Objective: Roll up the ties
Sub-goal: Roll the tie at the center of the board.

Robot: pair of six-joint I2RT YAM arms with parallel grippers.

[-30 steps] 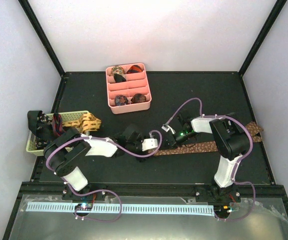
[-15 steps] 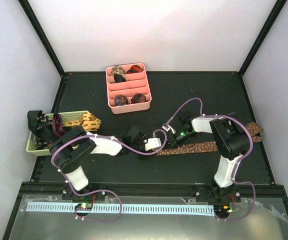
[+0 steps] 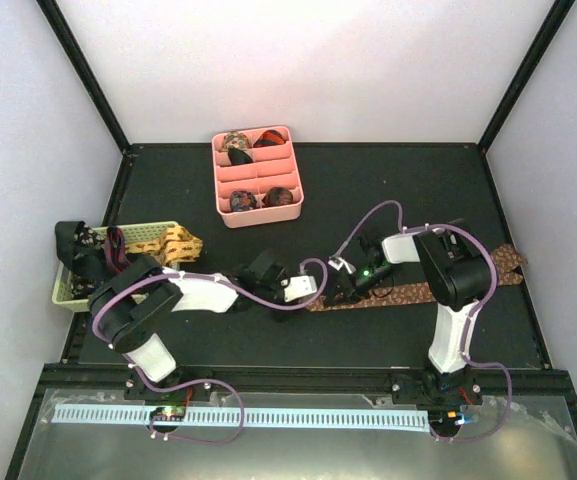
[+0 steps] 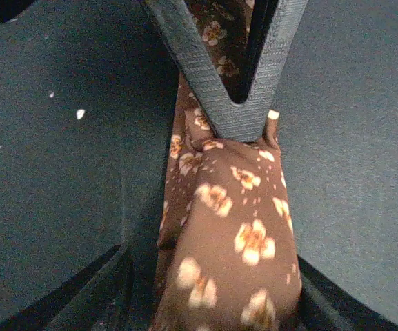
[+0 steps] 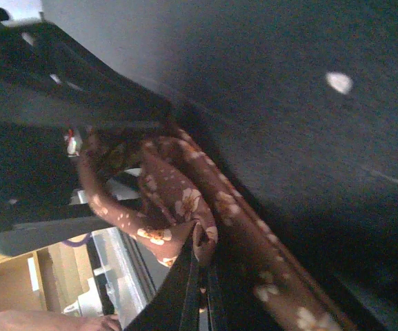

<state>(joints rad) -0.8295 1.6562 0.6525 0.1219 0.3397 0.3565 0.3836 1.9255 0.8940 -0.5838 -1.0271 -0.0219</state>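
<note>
A brown tie (image 3: 403,295) with pale flowers lies on the black table, running right to its pointed end (image 3: 513,260). Its left end is folded up between the two grippers. My left gripper (image 3: 318,291) holds this fold; in the left wrist view the fabric (image 4: 233,234) fills the space between my fingers (image 4: 112,289). My right gripper (image 3: 345,287) is shut on the same tie just beyond, seen as a dark V (image 4: 236,117). In the right wrist view my right gripper (image 5: 200,272) pinches the looped fabric (image 5: 178,200). Rolled ties (image 3: 243,200) sit in the pink tray.
The pink divided tray (image 3: 263,216) stands at the back centre. A pale woven basket (image 3: 148,233) at the left edge holds dark ties (image 3: 88,255), and a tan tie (image 3: 183,243) hangs over its side. Black frame posts rise at the table's corners.
My left gripper nudged right and came back a little. My right arm shifted slightly left. Both stay on the tie's left end.
</note>
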